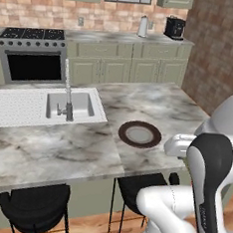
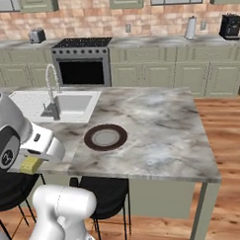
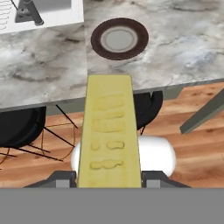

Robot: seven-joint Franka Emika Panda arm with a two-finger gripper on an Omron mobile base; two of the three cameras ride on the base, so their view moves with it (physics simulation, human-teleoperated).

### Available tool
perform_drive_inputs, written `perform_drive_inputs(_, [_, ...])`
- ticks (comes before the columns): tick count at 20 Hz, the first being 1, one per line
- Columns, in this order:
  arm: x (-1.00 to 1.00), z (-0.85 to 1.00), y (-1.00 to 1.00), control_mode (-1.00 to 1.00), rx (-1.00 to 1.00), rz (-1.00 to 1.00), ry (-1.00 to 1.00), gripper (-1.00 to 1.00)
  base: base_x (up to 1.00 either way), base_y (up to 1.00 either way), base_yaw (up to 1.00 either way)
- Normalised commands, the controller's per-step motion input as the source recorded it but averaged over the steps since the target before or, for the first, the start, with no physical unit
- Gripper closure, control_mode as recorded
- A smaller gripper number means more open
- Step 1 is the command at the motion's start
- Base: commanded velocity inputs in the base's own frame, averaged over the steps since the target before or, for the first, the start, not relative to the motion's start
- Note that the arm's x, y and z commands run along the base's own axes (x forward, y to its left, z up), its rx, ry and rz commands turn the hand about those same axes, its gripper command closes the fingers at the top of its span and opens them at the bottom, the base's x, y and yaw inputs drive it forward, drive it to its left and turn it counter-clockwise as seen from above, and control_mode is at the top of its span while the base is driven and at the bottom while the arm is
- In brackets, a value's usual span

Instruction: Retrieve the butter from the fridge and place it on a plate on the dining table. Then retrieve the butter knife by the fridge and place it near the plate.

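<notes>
My gripper (image 3: 109,180) is shut on the butter (image 3: 110,131), a pale-yellow stick that runs lengthwise away from the hand. From the right base view the butter (image 2: 30,165) shows as a yellow block under the white hand, just off the near edge of the dining table (image 2: 162,135). The round dark-brown plate (image 3: 119,38) with a greyish middle lies bare on the marbled top, ahead of the butter's far end. The plate (image 1: 140,134) sits left of the hand in the left base view, and right of it as the plate (image 2: 105,137). The fridge and the butter knife are out of view.
An inset sink (image 1: 72,106) with a tall faucet (image 1: 68,92) lies left of the plate. Black stools (image 1: 35,206) stand under the table's near edge (image 1: 50,152). The wall counter behind carries a stove (image 2: 82,59) and a coffee machine (image 1: 174,27).
</notes>
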Motion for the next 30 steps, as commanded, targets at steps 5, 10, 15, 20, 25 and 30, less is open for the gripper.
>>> perform_drive_inputs(5, [0.00, 0.00, 0.00, 1.00, 0.00, 0.00, 0.00, 1.00, 0.01, 0.00, 0.00])
perform_drive_inputs(10, [0.20, 0.00, 0.00, -1.00, 0.00, 0.00, 0.00, 1.00, 0.03, 0.00, 0.00])
perform_drive_inputs(15, [0.56, 0.00, -0.03, -1.00, 0.00, 0.00, 0.02, 1.00, 0.00, 0.00, 0.00])
perform_drive_inputs(20, [0.97, -0.07, -0.21, -1.00, 0.00, 0.00, 0.09, 1.00, 0.00, 0.00, 0.00])
perform_drive_inputs(25, [1.00, -0.27, -0.06, -1.00, -0.02, 0.00, -0.01, 1.00, 0.00, 0.00, 0.00])
perform_drive_inputs(30, [0.88, -0.30, 0.00, -1.00, -0.05, 0.00, -0.09, 1.00, 0.00, 0.00, 0.00])
